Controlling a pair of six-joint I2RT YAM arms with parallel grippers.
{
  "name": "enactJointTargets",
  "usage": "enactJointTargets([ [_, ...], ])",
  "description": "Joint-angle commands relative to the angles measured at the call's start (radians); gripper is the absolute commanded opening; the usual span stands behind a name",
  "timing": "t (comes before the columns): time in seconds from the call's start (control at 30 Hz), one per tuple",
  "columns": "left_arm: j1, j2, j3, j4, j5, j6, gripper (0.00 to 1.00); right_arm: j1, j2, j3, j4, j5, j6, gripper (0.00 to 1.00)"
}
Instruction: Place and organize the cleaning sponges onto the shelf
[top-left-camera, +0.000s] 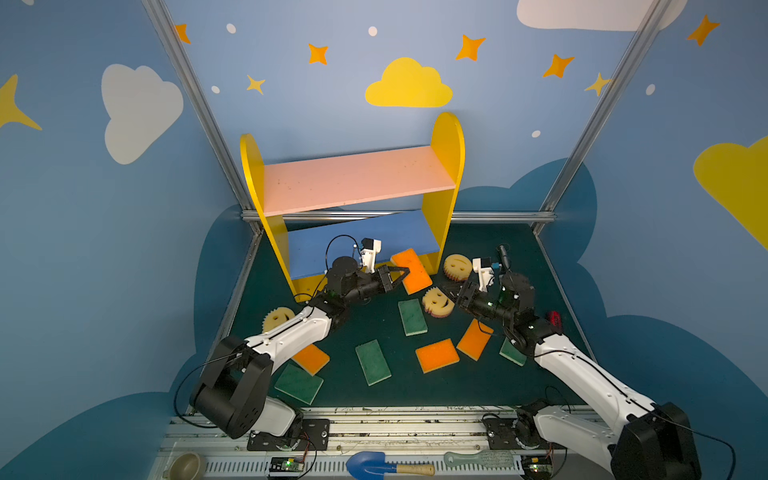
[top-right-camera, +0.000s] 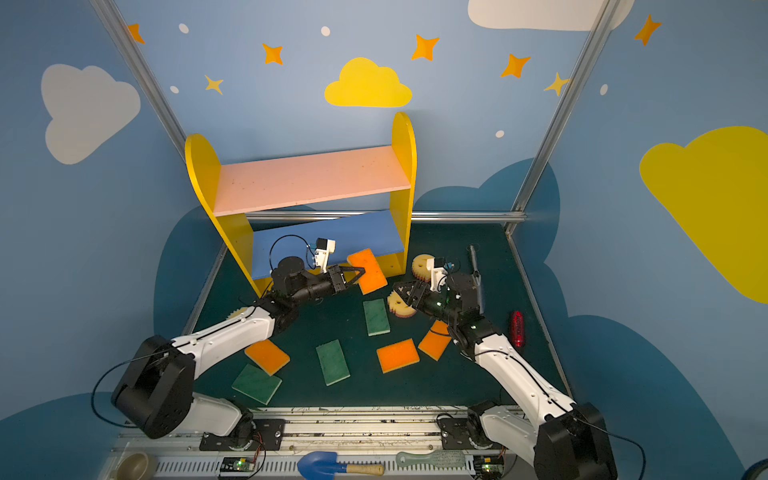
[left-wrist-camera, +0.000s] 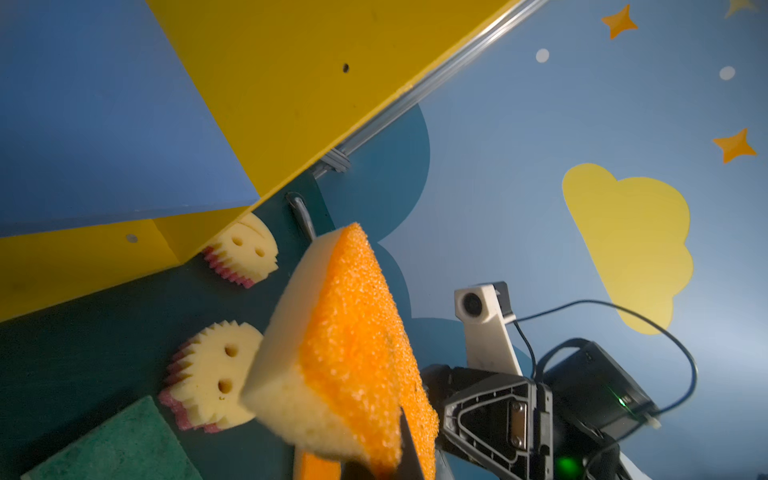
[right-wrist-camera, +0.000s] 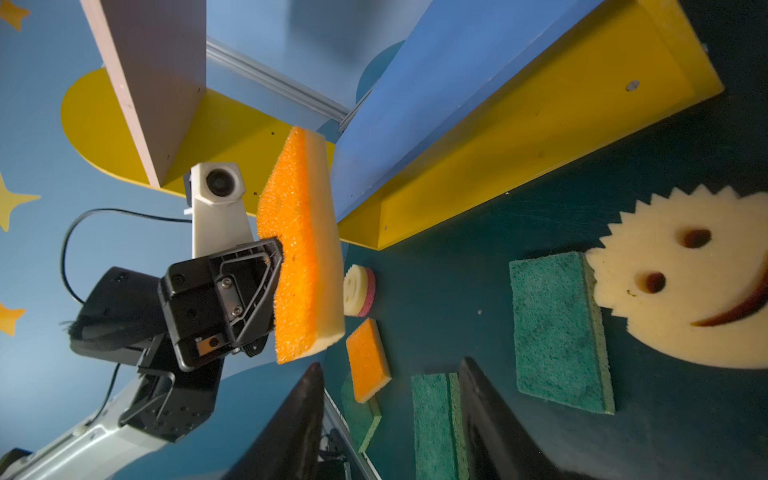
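our left claw (top-left-camera: 405, 273) is pinching an orange-topped sponge (top-left-camera: 417, 266) near the middle of one long side. in the right wrist view one finger (right-wrist-camera: 276, 249) presses on the sponge's orange face, while the other is hidden behind the yellow foam. the sponge is up off the worktop (top-left-camera: 457, 386), tilted on edge, and it reaches out past the fingertips toward the shelf (top-left-camera: 253, 174). in both top views it overlaps the front edge of the blue board (top-left-camera: 357, 243), close to the right side panel (top-left-camera: 446, 158). we cannot tell whether it touches the board.

our right claw (top-right-camera: 400, 295) is spread, its fingers apart above the worktop. it hangs just beside a smiley sponge (top-left-camera: 436, 303) that lies flat there. in the right wrist view that sponge sits off to one side of the fingers, not between them.

a second smiley sponge (top-left-camera: 457, 266) lies by the shelf's right foot, and a third smiley sponge (top-left-camera: 277, 318) lies partly under the left arm (top-left-camera: 291, 332). three orange-topped pads (top-left-camera: 437, 355) and four green pads (top-left-camera: 412, 318) lie scattered on the worktop, nearer to us than the shelf.
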Motion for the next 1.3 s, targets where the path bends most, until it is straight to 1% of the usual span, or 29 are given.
enactJointTargets([
  [0.0,0.002,-0.039,0.052,-0.079,0.094,0.038,0.03,-0.004,0.025,0.089,-0.015,-0.111,-0.066,0.59],
  [0.1,0.001,-0.053,0.070,-0.094,0.126,0.036,0.03,-0.005,0.044,0.133,-0.017,-0.194,-0.081,0.63],
  [0.23,0.002,-0.068,0.083,-0.120,0.139,0.047,0.03,-0.002,0.059,0.189,-0.056,-0.269,-0.119,0.61],
  [0.37,0.002,-0.061,0.088,-0.094,0.132,0.034,0.03,-0.003,0.078,0.229,-0.097,-0.315,-0.133,0.52],
  [0.5,0.007,-0.044,0.112,-0.085,0.139,0.029,0.03,-0.002,0.082,0.241,-0.114,-0.324,-0.134,0.40],
  [0.57,0.009,-0.041,0.122,-0.093,0.139,0.031,0.03,-0.003,0.081,0.239,-0.115,-0.322,-0.136,0.37],
  [0.67,0.013,-0.044,0.125,-0.102,0.131,0.038,0.03,-0.002,0.085,0.236,-0.109,-0.324,-0.139,0.38],
  [0.8,0.019,-0.051,0.129,-0.104,0.137,0.039,0.03,-0.002,0.100,0.238,-0.108,-0.323,-0.145,0.51],
  [0.87,0.022,-0.057,0.129,-0.106,0.135,0.039,0.03,-0.002,0.111,0.242,-0.102,-0.329,-0.141,0.52],
  [0.9,0.023,-0.058,0.130,-0.106,0.136,0.039,0.03,-0.003,0.117,0.245,-0.099,-0.333,-0.139,0.50],
  [0.93,0.023,-0.058,0.132,-0.106,0.138,0.039,0.03,-0.002,0.122,0.250,-0.098,-0.338,-0.137,0.46],
  [1.07,0.023,-0.055,0.137,-0.106,0.144,0.038,0.03,-0.002,0.139,0.271,-0.099,-0.348,-0.130,0.26],
  [1.17,0.024,-0.053,0.140,-0.111,0.147,0.040,0.03,-0.002,0.146,0.281,-0.101,-0.351,-0.127,0.15],
  [1.27,0.025,-0.058,0.139,-0.116,0.147,0.044,0.06,-0.002,0.149,0.286,-0.100,-0.350,-0.125,0.09],
])
